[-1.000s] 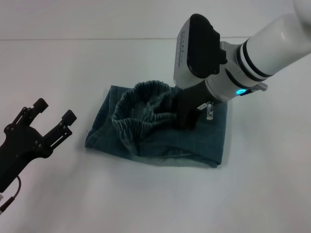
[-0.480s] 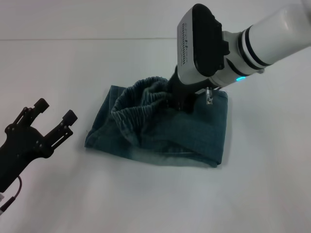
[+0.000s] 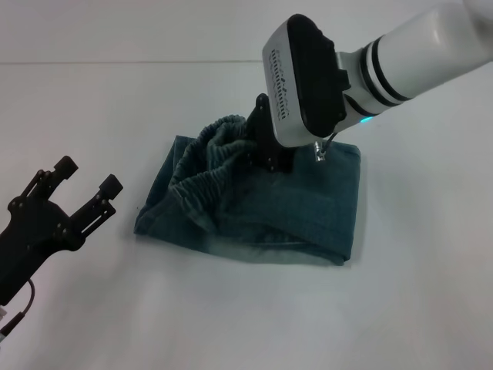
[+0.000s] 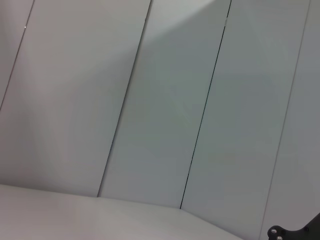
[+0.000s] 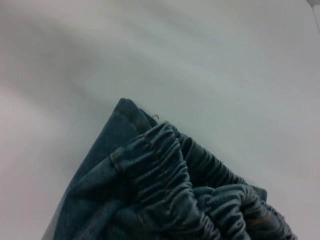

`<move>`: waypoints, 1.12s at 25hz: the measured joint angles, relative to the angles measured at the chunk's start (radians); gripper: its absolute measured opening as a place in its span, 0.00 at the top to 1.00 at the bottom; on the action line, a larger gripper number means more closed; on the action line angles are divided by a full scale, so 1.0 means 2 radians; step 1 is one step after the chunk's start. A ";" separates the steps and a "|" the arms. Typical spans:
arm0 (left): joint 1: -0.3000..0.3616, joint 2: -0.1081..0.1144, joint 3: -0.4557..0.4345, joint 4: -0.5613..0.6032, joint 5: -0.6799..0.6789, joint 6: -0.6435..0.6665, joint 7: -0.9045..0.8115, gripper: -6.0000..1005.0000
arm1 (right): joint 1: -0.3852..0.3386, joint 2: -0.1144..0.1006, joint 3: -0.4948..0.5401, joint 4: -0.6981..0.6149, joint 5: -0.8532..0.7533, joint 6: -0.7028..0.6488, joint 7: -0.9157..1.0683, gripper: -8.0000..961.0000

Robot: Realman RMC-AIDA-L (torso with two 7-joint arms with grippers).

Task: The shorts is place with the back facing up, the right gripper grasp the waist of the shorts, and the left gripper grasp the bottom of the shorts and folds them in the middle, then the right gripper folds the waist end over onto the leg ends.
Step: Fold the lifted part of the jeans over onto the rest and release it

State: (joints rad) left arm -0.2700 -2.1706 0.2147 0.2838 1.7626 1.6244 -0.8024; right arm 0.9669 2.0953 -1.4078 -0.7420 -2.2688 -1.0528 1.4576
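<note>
Your right gripper [image 3: 271, 154] pinches the waist of the shorts [image 3: 223, 166] so it can fold toward the leg ends. Your left gripper [image 3: 81, 185] waits off to the side, fingers spread.

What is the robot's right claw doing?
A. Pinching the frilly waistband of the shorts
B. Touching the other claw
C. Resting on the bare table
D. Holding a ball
A: the right claw sits shut on the ruffled waistband of the shorts, lifting it up.
</note>
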 joint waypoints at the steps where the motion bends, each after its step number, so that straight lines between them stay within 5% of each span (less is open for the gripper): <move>1: 0.000 0.000 0.000 0.000 0.000 0.000 0.000 0.12 | 0.001 0.000 -0.003 0.000 0.000 0.002 -0.004 0.79; 8: 0.000 0.000 0.000 -0.005 0.000 0.000 0.000 0.12 | 0.004 0.001 -0.034 0.001 -0.012 0.031 -0.011 0.75; 16: -0.002 0.000 0.000 -0.012 0.000 -0.004 0.002 0.12 | 0.000 0.001 -0.031 0.014 0.011 0.083 -0.050 0.28; 28: -0.006 0.001 -0.001 -0.011 -0.003 -0.004 0.002 0.12 | 0.002 -0.003 0.015 0.099 0.166 0.119 -0.135 0.05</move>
State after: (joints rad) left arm -0.2827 -2.1692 0.2133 0.2613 1.7560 1.6165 -0.7984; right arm 0.9707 2.0895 -1.3773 -0.5438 -1.9364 -0.8152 1.1867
